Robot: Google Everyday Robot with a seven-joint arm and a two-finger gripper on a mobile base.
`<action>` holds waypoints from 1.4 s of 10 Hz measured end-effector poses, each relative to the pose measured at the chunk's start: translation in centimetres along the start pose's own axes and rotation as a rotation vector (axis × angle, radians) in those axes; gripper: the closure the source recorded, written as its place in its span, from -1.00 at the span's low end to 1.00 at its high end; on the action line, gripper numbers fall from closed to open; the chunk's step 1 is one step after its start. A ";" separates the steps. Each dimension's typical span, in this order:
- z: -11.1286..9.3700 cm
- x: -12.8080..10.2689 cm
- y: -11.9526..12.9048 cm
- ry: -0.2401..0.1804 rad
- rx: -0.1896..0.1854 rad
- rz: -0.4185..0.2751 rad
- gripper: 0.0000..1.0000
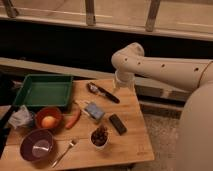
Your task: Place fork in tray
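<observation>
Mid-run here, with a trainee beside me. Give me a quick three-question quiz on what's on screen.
1. True or false: the fork lies on the table, outside the tray.
2. What is closest to the fork? A) purple bowl B) black-handled utensil C) red-orange bowl
3. Fill in: the gripper hangs by the table's ___ edge, well away from the fork.
Key: 1 true; 2 A; 3 far.
</observation>
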 end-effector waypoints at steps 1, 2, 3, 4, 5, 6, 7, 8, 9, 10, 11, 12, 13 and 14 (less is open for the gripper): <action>0.0 0.0 0.0 0.000 0.000 0.000 -0.33; 0.0 0.0 0.0 0.000 0.000 0.000 -0.33; 0.0 0.0 0.0 0.000 0.000 0.000 -0.33; 0.0 0.0 0.1 0.000 0.001 -0.002 -0.33; -0.1 0.2 0.3 0.000 0.012 -0.027 -0.33; -0.1 0.5 1.5 -0.002 0.015 -0.060 -0.33; -0.3 1.1 3.4 -0.005 0.011 -0.107 -0.33; -0.5 2.0 5.0 -0.008 0.007 -0.150 -0.33; -0.7 3.0 6.7 -0.011 0.002 -0.198 -0.33; -0.8 3.8 8.9 -0.014 -0.006 -0.254 -0.33; -0.9 4.5 11.8 -0.016 -0.013 -0.332 -0.33; -0.9 4.9 13.6 -0.017 -0.018 -0.380 -0.33; -0.8 5.4 15.6 -0.014 -0.031 -0.443 -0.33; -0.7 6.1 17.5 -0.008 -0.047 -0.504 -0.33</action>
